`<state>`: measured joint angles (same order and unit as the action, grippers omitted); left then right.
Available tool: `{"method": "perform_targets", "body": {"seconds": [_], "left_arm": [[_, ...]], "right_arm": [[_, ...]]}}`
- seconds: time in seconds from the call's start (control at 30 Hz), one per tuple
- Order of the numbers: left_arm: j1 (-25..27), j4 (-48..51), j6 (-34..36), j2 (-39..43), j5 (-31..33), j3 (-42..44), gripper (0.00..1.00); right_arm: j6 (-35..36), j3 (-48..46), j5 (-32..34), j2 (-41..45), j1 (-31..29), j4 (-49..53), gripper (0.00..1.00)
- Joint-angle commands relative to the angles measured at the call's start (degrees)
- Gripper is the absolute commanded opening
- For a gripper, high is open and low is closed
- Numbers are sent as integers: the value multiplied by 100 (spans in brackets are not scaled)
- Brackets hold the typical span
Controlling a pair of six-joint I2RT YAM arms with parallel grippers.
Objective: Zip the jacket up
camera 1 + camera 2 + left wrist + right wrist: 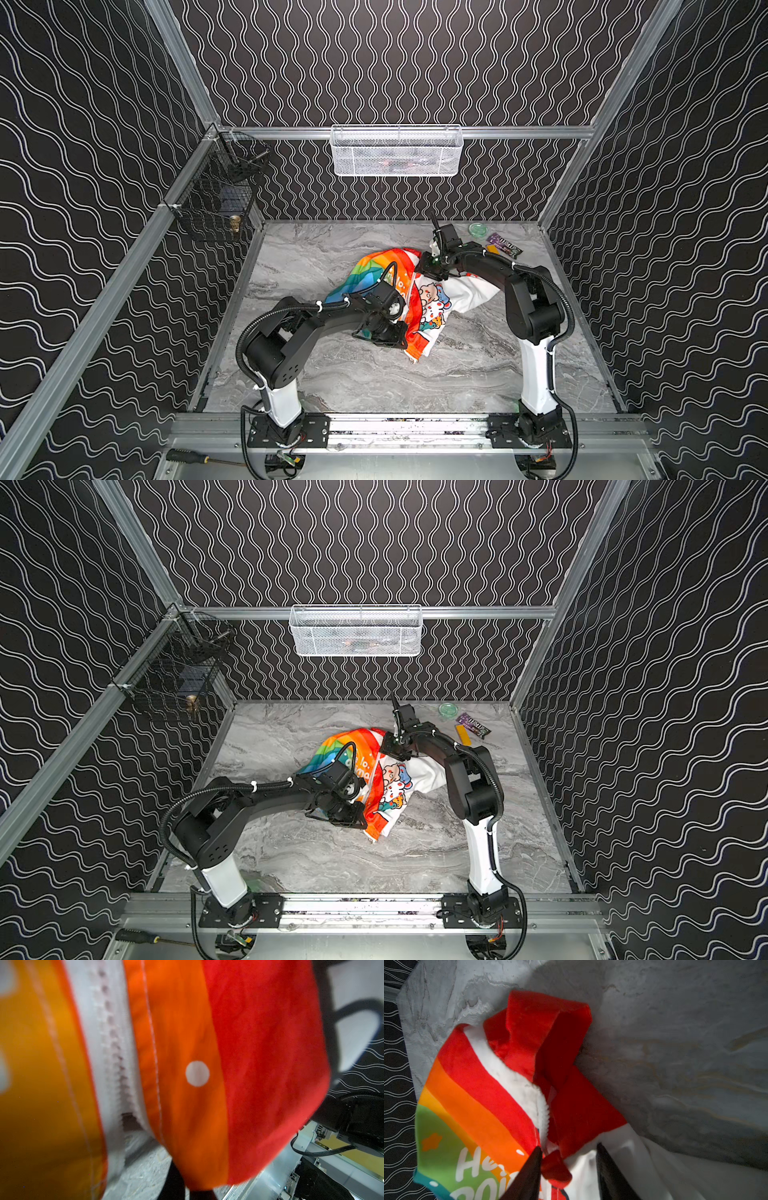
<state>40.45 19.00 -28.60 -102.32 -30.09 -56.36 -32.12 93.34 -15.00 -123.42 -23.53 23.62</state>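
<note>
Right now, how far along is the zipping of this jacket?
Done: the lower part of the zip is joined; the jacket lies on the table, cartoon front exposed. In hand: the left tool looks shut on the hem, and the right tool straddles red fabric by the collar, jaws apart. Left: the zipper teeth near the collar stand unjoined, so the rest of the zip-up remains.

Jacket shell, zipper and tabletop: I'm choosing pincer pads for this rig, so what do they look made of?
Jacket shell: probably thin woven synthetic, smooth printed finish, judging by soft folds and stitched seams. Zipper: white moulded teeth, likely plastic, on fabric tape. Tabletop: grey marble pattern, dull sheen; stone or printed laminate, cannot tell.
</note>
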Motion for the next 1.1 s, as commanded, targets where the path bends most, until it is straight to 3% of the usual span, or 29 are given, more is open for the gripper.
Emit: {"method": "perform_targets", "body": {"seconds": [0.0,0.17,0.47,0.5,0.67,0.8,1.07], "left_arm": [[-6,90,33,23,60,-55,0],[-4,100,68,12,23,-88,0],[-10,36,223,117,-103,-215,0],[-8,10,223,143,-90,-216,3],[-4,-565,50,331,-38,-20,44],[7,-1225,-269,430,-71,353,52],[153,-1718,-570,484,381,737,53]], "right_arm": [[-109,36,186,35,4,-169,33],[-176,-138,380,379,139,-261,15],[57,88,483,772,410,13,10],[77,144,490,745,411,41,10],[40,369,336,473,419,98,9],[-4,360,331,431,428,44,9],[-48,380,210,397,524,16,10]]}}
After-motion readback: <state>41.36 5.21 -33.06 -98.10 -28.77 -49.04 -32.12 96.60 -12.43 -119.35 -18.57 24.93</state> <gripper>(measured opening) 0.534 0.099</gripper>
